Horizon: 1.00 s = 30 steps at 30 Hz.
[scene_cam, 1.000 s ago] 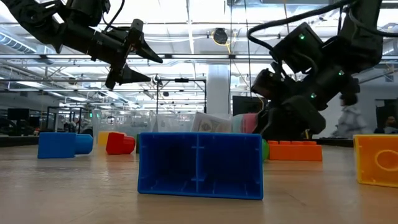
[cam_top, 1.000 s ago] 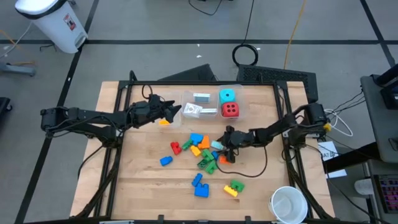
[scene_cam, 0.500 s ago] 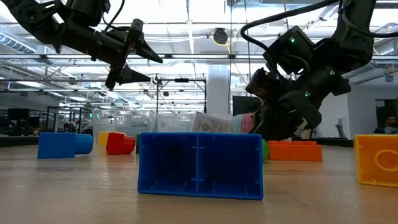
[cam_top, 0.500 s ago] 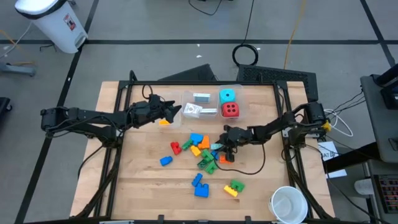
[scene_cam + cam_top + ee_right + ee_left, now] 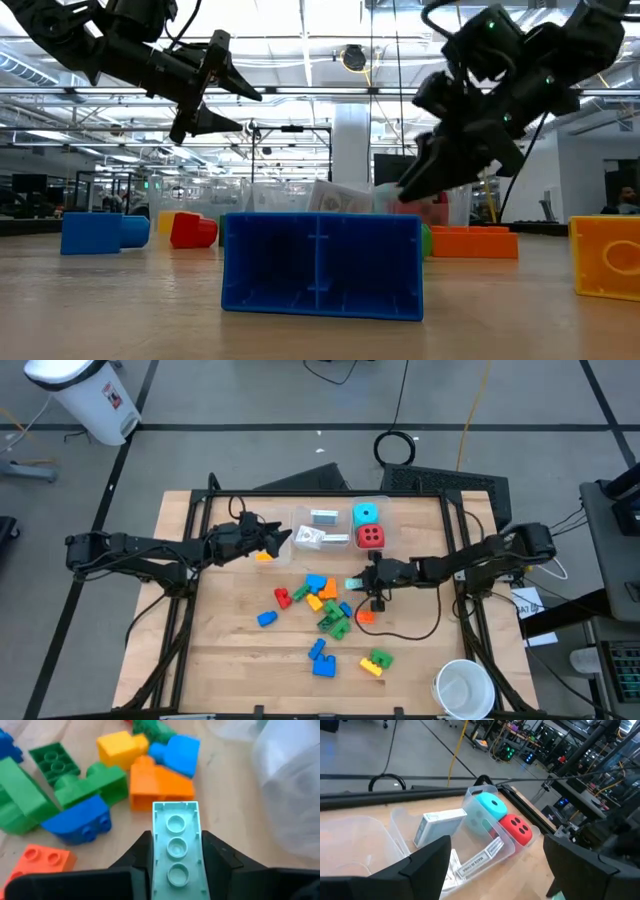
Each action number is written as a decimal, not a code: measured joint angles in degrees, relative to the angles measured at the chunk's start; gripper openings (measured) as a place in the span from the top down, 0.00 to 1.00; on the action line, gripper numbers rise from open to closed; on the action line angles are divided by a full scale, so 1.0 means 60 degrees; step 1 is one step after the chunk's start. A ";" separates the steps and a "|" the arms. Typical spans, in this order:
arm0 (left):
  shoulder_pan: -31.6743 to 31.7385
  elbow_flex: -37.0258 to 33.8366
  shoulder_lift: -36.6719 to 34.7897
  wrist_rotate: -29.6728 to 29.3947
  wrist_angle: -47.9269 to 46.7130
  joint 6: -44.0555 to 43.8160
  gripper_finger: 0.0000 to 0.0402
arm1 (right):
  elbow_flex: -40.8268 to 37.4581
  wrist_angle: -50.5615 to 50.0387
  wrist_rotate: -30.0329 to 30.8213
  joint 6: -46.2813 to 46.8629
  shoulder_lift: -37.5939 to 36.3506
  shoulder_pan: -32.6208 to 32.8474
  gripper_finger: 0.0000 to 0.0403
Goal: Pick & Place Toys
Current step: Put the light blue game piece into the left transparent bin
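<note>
You see a wooden table (image 5: 230, 650). In the middle lies a pile of little bricks (image 5: 322, 605), blue, green, red, orange and yellow. Nearer you, a blue brick (image 5: 321, 659) lies beside a green and yellow one (image 5: 376, 661). Far back sit clear bins (image 5: 335, 532). A white cup (image 5: 463, 688) stands at the near right corner.

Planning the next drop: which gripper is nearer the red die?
Right. The right gripper, holding a pale teal brick, sits just below the red die; the left gripper waits at the bin's left side.

pale teal brick (image 5: 176, 847) in right gripper (image 5: 175, 870), loose bricks (image 5: 322, 605) mid-table
</note>
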 joint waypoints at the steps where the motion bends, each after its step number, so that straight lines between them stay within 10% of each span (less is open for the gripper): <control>1: -0.0024 0.0000 0.0003 0.0098 0.0010 -0.0067 0.19 | 0.0002 -0.0093 0.0146 -0.0180 -0.0185 0.0017 0.79; 17: -0.1891 0.0036 0.1895 0.1201 0.3600 0.0129 0.19 | 0.0011 0.2313 0.3345 -0.4750 -0.1304 0.1083 0.79; 30: -0.2424 0.4073 0.5907 0.1798 0.2499 0.0828 0.19 | 0.0006 0.2476 0.3763 -0.4745 -0.1306 0.1238 0.79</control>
